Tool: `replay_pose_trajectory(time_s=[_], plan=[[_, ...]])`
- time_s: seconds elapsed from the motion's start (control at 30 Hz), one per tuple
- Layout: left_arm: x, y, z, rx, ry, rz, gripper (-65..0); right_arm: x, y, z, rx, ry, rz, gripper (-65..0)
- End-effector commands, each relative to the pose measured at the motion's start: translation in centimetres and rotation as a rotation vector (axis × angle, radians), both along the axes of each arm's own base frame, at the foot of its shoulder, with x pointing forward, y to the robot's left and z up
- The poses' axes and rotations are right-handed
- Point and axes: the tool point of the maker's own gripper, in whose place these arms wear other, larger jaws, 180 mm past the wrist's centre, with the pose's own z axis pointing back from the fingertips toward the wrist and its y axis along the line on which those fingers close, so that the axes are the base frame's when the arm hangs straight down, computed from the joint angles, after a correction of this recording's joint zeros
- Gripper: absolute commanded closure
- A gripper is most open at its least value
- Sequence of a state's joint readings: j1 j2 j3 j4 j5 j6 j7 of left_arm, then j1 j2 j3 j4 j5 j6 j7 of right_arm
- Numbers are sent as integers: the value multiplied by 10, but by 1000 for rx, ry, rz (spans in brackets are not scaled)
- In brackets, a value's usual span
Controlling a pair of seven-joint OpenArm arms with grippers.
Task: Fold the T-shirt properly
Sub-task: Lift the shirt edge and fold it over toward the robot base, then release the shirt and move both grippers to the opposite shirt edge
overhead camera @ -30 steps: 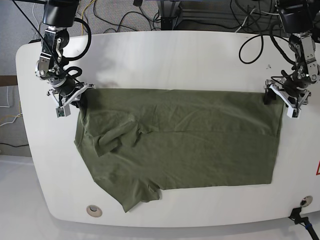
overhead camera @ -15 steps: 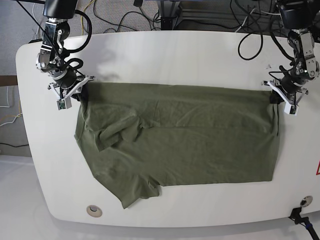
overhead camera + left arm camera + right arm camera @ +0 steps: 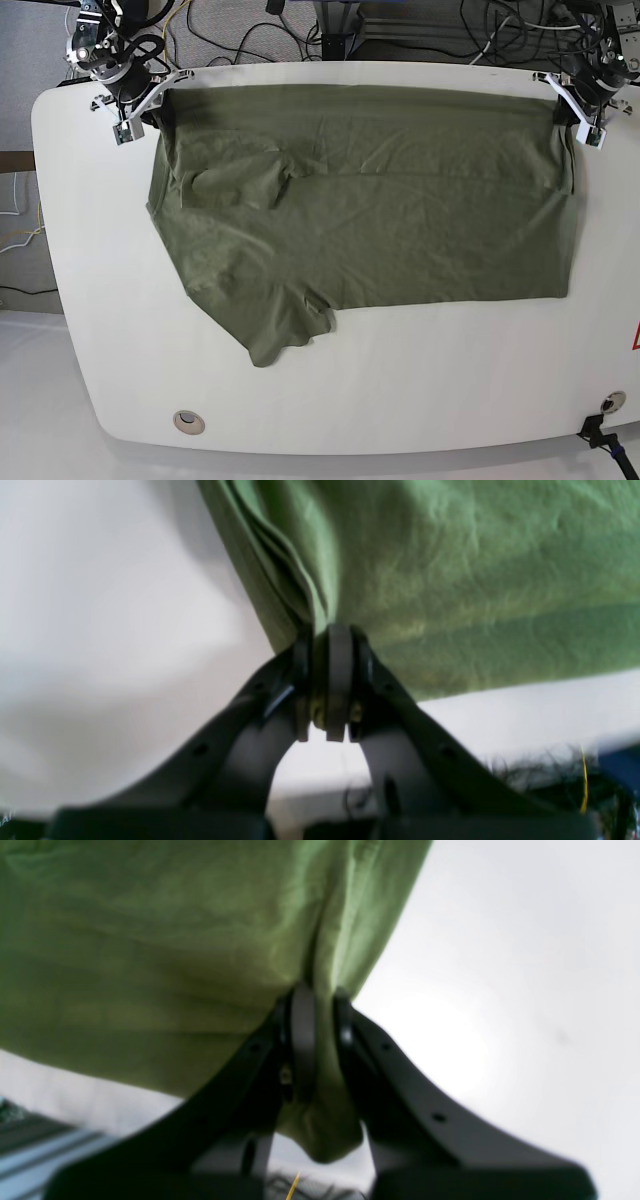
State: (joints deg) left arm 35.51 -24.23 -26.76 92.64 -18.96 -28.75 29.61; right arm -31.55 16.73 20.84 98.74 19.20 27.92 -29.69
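The olive-green T-shirt (image 3: 380, 210) lies spread on the white table (image 3: 420, 400), its far edge stretched between both grippers near the table's back edge. On the base view's right, my left gripper (image 3: 570, 108) is shut on the far right corner of the cloth. The left wrist view shows the left gripper (image 3: 330, 635) pinching layered T-shirt (image 3: 475, 580) fabric. My right gripper (image 3: 150, 103) is shut on the far left corner, and in the right wrist view the right gripper (image 3: 320, 1000) has T-shirt (image 3: 150, 940) cloth bunched between its fingers. A sleeve lies folded over near the left, and another points toward the front.
Cables (image 3: 250, 30) run behind the table's back edge. A round grommet (image 3: 187, 421) sits in the front left of the tabletop, and a black clamp (image 3: 600, 432) sits at the front right corner. Bare table shows in front of the shirt.
Both grippers have moved toward the table's back edge, dragging the T-shirt's far edge with them. The whole shirt has slid backward and its far edge is lifted higher.
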Motion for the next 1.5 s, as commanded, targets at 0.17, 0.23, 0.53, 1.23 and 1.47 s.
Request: replay_pose_trajectory(time_s=[0.17, 0.23, 0.53, 1.23, 1.47], plan=[[-23, 4, 9, 49, 42, -25, -143, -18, -3, 7, -55, 34, 32, 0], [-23, 4, 9, 50, 42, -24, -247, -16, -3, 7, -54, 29, 25, 0], [31, -6, 59, 96, -144, -87, -451, 16, 17, 45, -54, -112, 55, -141], [236, 56, 100, -74, -343, 190, -456, 173, -2, 96, -29, -314, -17, -466], [267, 56, 47, -207, -279, 249, -456, 181, -10, 81, -7, -278, -41, -466]])
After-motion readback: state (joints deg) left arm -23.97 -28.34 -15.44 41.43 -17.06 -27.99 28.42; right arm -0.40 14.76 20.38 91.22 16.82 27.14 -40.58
